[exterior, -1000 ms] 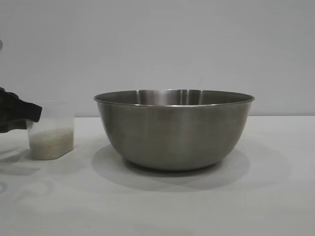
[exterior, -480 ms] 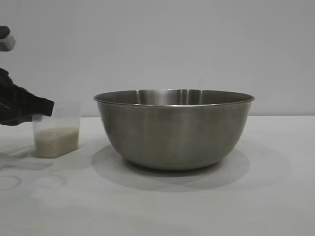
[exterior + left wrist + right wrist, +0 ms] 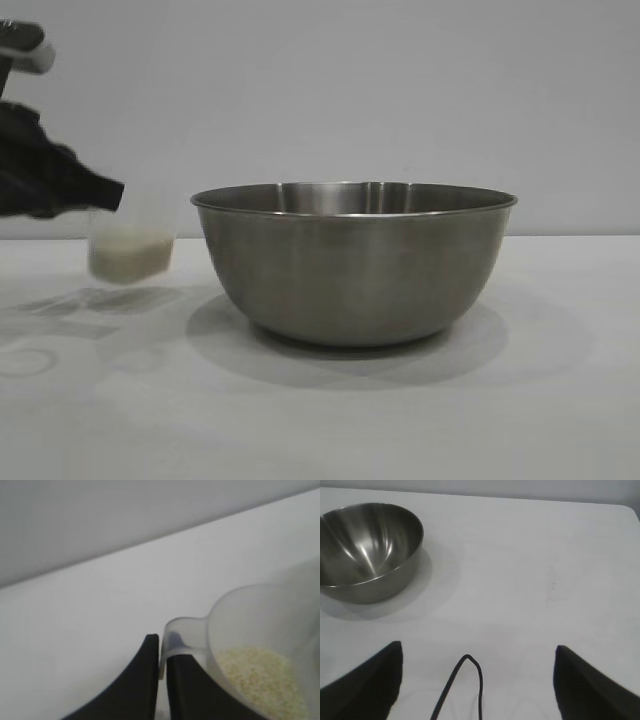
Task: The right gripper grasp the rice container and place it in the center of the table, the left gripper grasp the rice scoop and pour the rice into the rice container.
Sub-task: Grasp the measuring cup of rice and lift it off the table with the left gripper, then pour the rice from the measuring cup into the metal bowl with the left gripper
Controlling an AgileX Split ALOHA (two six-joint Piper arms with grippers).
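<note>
The left gripper (image 3: 163, 680), fingers clamped on the handle of the rice scoop (image 3: 130, 245), holds it off the tabletop (image 3: 400, 420) just beside the rice container (image 3: 355, 262), below its rim, so the pour lies up and rightward, while the right gripper (image 3: 477, 680) waits well back, fingers apart.

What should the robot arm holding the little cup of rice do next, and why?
Probably carry it sideways toward the bowl and a bit higher. The left gripper is shut on the rice scoop by its handle, lifted off the table, but the scoop hangs beside the rice container, below its rim, and the rice is unpoured.
</note>
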